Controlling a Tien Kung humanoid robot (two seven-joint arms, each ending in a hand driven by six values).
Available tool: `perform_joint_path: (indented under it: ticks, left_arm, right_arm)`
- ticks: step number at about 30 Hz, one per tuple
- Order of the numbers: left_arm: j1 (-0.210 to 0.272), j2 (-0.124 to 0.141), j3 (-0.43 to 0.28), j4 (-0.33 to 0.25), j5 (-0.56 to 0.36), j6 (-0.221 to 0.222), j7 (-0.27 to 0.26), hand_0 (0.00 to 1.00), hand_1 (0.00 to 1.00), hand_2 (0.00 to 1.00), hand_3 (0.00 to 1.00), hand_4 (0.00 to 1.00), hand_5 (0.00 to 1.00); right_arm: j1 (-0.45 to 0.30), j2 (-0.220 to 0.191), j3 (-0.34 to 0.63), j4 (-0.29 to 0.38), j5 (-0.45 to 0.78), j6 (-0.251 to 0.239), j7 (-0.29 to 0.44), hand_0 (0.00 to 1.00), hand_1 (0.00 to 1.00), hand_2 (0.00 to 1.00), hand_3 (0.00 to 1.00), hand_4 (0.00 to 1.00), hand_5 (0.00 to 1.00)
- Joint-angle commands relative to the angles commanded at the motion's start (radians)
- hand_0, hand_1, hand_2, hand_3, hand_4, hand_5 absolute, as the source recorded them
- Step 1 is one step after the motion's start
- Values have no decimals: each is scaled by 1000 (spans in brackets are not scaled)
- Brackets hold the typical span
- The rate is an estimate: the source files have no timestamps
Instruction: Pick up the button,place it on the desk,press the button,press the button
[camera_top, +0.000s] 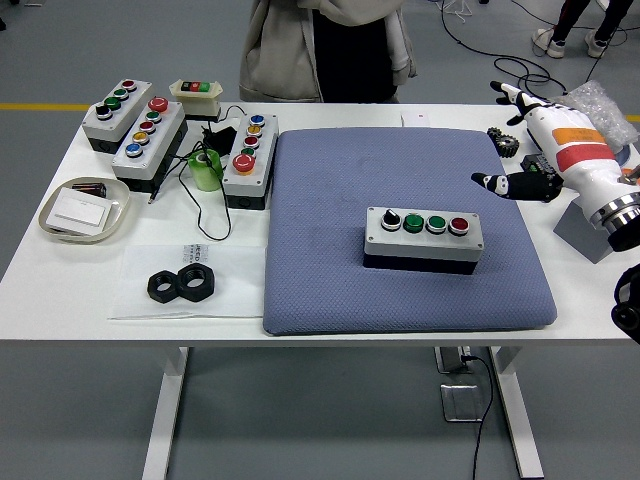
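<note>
Partly closed with nothing held, the fingers (512, 96) of the right hand (545, 135) are raised over the bench's (60, 275) right edge. The button box (423, 239) is seen upright on the blue mat (330, 260), its four buttons facing up, well apart from the hand.

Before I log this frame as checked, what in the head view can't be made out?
- Right hand: its arm is cut off by the right edge.
- Left hand: not in view.
- Button box on the blue mat: whether any button is pressed in is too small to tell.
- Person: cut off by the top edge.
</note>
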Motion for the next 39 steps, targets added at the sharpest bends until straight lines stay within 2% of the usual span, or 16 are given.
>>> perform_joint_path:
  ticks: [2,3,4,8,12,15,16,21,22,27,28,39]
  left_arm:
    - [0,0,-2,0,3,0,0,683,642,741,785,701,998]
    - [1,-1,-4,1,5,-1,1,683,642,741,785,701,998]
    - [2,-1,-5,1,6,-1,1,682,642,740,786,698,998]
    - [4,-2,-7,1,9,-2,2,682,642,740,786,698,998]
    - [4,-2,-6,0,10,-2,2,682,643,739,786,697,998]
    - [5,-2,-6,-1,12,-3,3,682,643,739,786,697,998]
    - [5,-2,-6,-1,12,-3,4,682,644,741,786,693,998]
    - [8,-3,-10,-2,21,-4,7,682,644,741,786,693,998]
    - [9,-3,-11,-2,22,-4,8,682,643,740,786,692,998]
    - [11,-2,-14,-2,29,-5,10,682,643,740,786,692,998]
    - [11,-2,-15,-2,30,-6,10,683,644,742,786,691,998]
    - [12,-3,-16,-2,32,-6,10,682,644,741,786,690,998]
  right_arm:
    - [-6,-9,-4,7,20,24,-2,278,45,188,877,743,222]
    - [-10,-15,-7,11,29,56,-3,278,45,188,877,743,222]
    - [-16,-21,-15,13,25,87,-8,206,2,122,714,469,2]
    - [-27,-25,-30,10,11,133,-19,206,2,122,714,469,2]
    - [-24,-16,-47,-8,2,215,-31,193,2,102,693,467,2]
    - [-25,-9,-58,-24,-14,244,-30,193,2,102,693,467,2]
    - [-25,-8,-61,-26,-13,248,-29,184,2,95,684,500,2]
    - [-24,1,-82,-42,-8,258,-28,184,2,95,684,500,2]
    - [-25,2,-83,-43,-7,260,-28,182,2,95,714,525,2]
    - [-23,11,-92,-48,-9,265,-32,182,2,95,714,525,2]
    - [-23,12,-93,-50,-9,264,-32,191,2,98,763,552,2]
    - [-7,26,-101,-69,9,271,-38,198,2,104,790,577,2]
